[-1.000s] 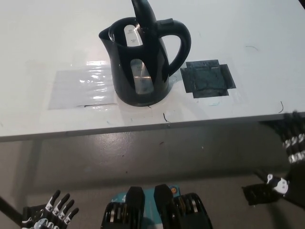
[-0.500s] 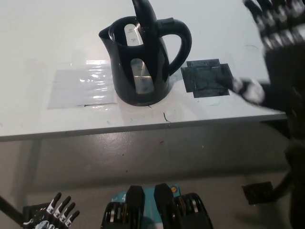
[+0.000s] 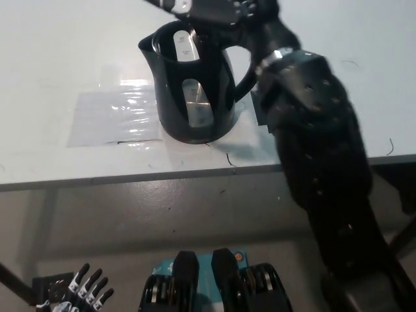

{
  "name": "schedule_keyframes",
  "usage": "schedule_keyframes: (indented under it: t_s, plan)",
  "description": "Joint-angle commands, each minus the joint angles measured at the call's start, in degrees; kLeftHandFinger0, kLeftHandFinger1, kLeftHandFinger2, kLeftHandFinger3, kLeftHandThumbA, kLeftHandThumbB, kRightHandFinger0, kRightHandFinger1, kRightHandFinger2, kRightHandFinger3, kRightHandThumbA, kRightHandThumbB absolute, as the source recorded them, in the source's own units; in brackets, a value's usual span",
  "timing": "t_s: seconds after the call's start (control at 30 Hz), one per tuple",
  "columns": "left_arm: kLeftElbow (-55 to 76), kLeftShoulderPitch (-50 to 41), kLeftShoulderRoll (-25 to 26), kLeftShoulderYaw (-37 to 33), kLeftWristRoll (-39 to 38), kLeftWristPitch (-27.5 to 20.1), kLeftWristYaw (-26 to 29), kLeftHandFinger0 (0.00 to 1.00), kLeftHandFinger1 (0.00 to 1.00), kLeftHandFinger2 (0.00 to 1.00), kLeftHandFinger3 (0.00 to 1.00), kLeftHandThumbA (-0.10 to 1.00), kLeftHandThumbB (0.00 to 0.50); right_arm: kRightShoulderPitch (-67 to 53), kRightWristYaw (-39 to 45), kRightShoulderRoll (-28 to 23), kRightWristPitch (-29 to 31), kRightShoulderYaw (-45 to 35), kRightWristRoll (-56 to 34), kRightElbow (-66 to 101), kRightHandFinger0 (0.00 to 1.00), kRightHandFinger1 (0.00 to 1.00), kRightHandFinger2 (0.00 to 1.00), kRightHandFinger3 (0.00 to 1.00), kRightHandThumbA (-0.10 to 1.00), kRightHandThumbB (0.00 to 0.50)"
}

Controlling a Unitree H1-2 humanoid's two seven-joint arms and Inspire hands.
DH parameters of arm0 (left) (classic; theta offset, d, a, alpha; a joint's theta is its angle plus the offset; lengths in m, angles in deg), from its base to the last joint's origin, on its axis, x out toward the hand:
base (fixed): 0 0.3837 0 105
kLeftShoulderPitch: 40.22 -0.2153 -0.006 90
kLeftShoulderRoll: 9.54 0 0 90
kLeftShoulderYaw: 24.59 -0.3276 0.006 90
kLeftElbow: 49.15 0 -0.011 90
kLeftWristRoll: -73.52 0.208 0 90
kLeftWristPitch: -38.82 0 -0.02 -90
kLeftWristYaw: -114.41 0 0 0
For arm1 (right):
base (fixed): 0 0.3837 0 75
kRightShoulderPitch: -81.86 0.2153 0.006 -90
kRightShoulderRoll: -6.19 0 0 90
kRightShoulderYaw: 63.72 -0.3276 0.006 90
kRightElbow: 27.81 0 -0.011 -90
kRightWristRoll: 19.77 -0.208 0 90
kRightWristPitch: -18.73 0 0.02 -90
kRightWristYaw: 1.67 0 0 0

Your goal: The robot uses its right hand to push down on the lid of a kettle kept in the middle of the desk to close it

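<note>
One black kettle (image 3: 195,91), top open

**Surfaces and finishes, head view**

Kettle (image 3: 194,97): black plastic body, smooth and fairly glossy, with soft highlights along the rim. Its water window (image 3: 195,103) looked like clear, shiny plastic with bright reflections.

Desk (image 3: 78,58): smooth white top, mostly matt, marked by a few thin dark scratches near the front edge. A clear film patch (image 3: 117,119) lay flat on it, wrinkled and glossy, catching glare.

Right hand (image 3: 218,10): black, hard-looking plastic shell, with a few pale glinting parts. The right arm (image 3: 322,162) was matt black, faintly speckled.

Left hand (image 3: 81,292): white and black parts, plastic-looking.

Floor (image 3: 162,208): grey, smooth, dull sheen.
</note>
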Motion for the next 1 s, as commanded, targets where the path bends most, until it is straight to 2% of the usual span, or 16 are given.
schedule_keyframes:
  t_s: [0.0,0.2,0.27,0.33,0.47,0.7,0.83,0.97]
  plan:
    - [1.79,-0.95,0.88,-0.27,-0.44,-2.17,-1.77,1.0,1.0,1.0,1.0,1.0,0.469,5.92,-4.66,-0.26,4.62,-0.66,6.4,-9.79,1.0,1.0,1.0,1.0,1.0,0.25]
    - [1.98,-1.01,1.14,-0.89,-0.09,-1.74,-1.64,1.0,1.0,1.0,1.0,1.0,0.476,6.95,-4.67,-0.8,8.52,-2.73,6.13,-19.79,1.0,1.0,1.0,1.0,1.0,0.24]
    - [2.11,-1.03,1.11,-0.91,-0.24,-1.46,-1.48,1.0,1.0,1.0,1.0,1.0,0.476,7.19,-4.54,-0.7,8.84,-3.39,5.8,-21.29,1.0,1.0,1.0,1.0,1.0,0.254]
    - [1.86,-1.26,1.17,-0.99,-0.54,-1.96,-2.03,1.0,1.0,1.0,1.0,1.0,0.475,8.61,-4.45,-0.29,9.03,-6.21,3.53,-26.13,1.0,1.0,1.0,1.0,1.0,0.292]
    - [1.77,-2.3,1.0,-1.31,-0.69,-1.99,-2.36,1.0,1.0,1.0,1.0,1.0,0.473,10.33,-4.43,0.47,11.37,-9.37,1.91,-30.42,1.0,1.0,1.0,1.0,1.0,0.306]
    - [1.88,-2.65,0.41,-1.68,-0.04,-2.32,-1.59,1.0,1.0,1.0,1.0,1.0,0.474,15.14,-4.3,0.16,15.52,-10.0,3.63,-35.37,1.0,1.0,1.0,1.0,1.0,0.255]
    - [2.07,-2.87,0.44,-1.83,-0.4,-2.27,-1.81,1.0,1.0,1.0,1.0,1.0,0.462,18.15,-4.39,-0.05,14.79,-11.3,2.45,-37.31,1.0,1.0,1.0,1.0,1.0,0.315]
    - [1.99,-2.85,0.72,-2.21,0.36,-2.37,-1.71,1.0,1.0,1.0,1.0,1.0,0.463,20.03,-4.65,0.57,13.89,-11.36,2.79,-36.32,1.0,1.0,1.0,1.0,1.0,0.326]
